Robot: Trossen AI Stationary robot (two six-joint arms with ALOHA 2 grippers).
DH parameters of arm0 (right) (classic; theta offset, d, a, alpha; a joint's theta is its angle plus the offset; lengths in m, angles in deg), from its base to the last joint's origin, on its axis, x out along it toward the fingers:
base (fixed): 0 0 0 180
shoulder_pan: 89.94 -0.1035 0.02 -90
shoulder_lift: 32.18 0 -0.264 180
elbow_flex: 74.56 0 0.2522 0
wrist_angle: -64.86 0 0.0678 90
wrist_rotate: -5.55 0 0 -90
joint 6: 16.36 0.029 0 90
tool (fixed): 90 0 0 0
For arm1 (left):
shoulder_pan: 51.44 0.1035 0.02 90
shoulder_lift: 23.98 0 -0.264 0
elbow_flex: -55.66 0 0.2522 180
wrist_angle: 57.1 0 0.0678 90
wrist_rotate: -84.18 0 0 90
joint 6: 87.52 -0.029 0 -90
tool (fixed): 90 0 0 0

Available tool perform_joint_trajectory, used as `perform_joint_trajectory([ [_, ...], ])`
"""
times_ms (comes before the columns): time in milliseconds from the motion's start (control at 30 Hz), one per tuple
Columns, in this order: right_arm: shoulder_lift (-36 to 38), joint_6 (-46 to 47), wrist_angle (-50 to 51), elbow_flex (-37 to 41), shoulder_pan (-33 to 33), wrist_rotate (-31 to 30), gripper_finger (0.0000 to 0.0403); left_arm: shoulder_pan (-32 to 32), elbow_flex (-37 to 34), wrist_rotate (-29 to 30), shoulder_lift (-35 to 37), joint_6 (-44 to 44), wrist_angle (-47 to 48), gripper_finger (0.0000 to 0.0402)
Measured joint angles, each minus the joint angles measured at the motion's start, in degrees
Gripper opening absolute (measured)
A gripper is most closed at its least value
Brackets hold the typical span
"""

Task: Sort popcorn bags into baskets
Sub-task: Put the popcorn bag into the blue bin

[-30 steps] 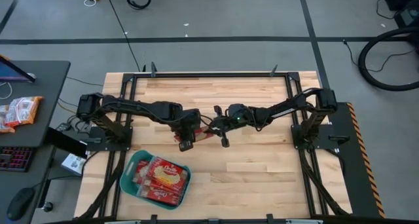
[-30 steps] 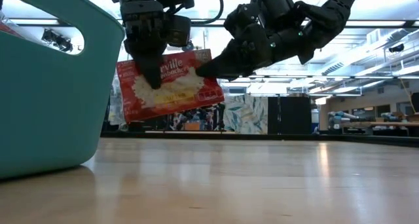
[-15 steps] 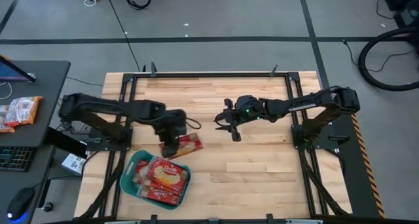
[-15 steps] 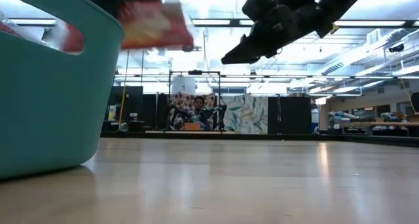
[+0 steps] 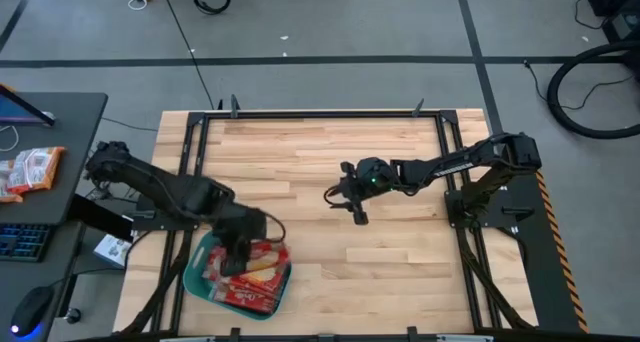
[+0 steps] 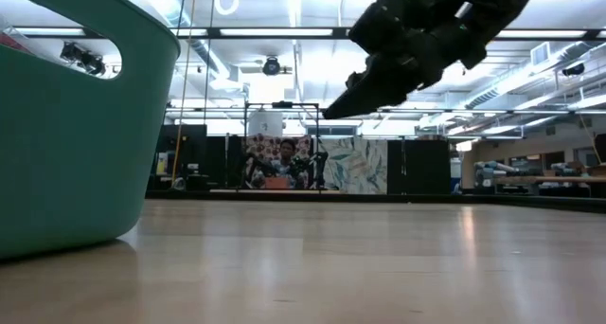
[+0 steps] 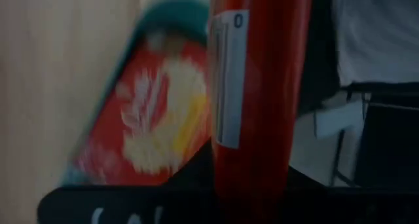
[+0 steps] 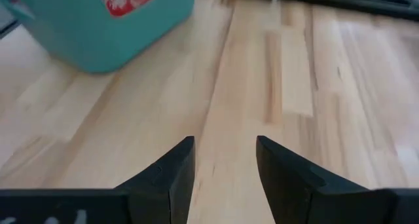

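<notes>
Left tool (image 5: 238, 259) clamps popcorn bag (image 7: 252, 86) over teal basket (image 5: 196, 271) at table's front-left; right tool (image 5: 346, 196) open, empty, mid-table.

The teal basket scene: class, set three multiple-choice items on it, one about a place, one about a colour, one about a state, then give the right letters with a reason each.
1. Where is the left gripper?
A. over the basket
B. at the table's far edge
C. off the table

2. What colour is the basket?
A. yellow
B. teal
C. black

3. How are the right gripper's jaws?
A. shut on a bag
B. shut on nothing
C. open and empty

Answers: 1 A, the high view shows it above the basket's popcorn bags, holding a red popcorn bag. 2 B, its rim is teal. 3 C, the right wrist view shows bare table between the spread jaws.
</notes>
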Motion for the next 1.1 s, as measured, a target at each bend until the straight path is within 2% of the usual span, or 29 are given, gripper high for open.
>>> perform_joint_trajectory([
  [100, 0.5, 0.0, -1.7, 2.2, -0.4, 0.0, 0.0167, -2.7, -0.1, -3.6, -2.3, 5.5, 2.9, 0.0043],
  [233, 0.8, 0.0, -3.3, 3.6, -0.5, -0.2, 0.0166, -4.1, 0.3, -7.1, -5.0, 7.8, 4.5, 0.0043],
  [367, 1.1, -0.9, -3.7, 3.6, -0.5, -1.5, 0.0166, -4.0, 0.4, -9.8, -7.7, 6.6, 5.5, 0.0043],
  [467, 1.3, -1.9, -4.8, 3.6, -0.5, -1.5, 0.0166, -3.9, 0.4, -12.4, -9.9, 1.4, 6.0, 0.0043],
  [567, 1.7, -2.0, -5.6, 3.6, -0.2, -1.5, 0.0166, -4.1, 0.5, -12.9, -12.2, -4.8, 6.0, 0.0043],
  [767, 1.7, -2.4, -5.9, 3.6, 0.6, -1.5, 0.0166, -6.5, 0.5, -12.5, -16.9, -9.8, 5.4, 0.0043],
  [933, 1.7, -2.4, -6.0, 3.6, 1.1, -1.5, 0.0166, -10.4, 0.4, -12.4, -18.8, -10.1, 6.7, 0.0048],
  [1100, 1.7, -2.4, -6.6, 3.6, 1.2, -1.5, 0.0166, -12.4, 0.4, -11.1, -19.3, -5.0, 7.2, 0.0081],
])
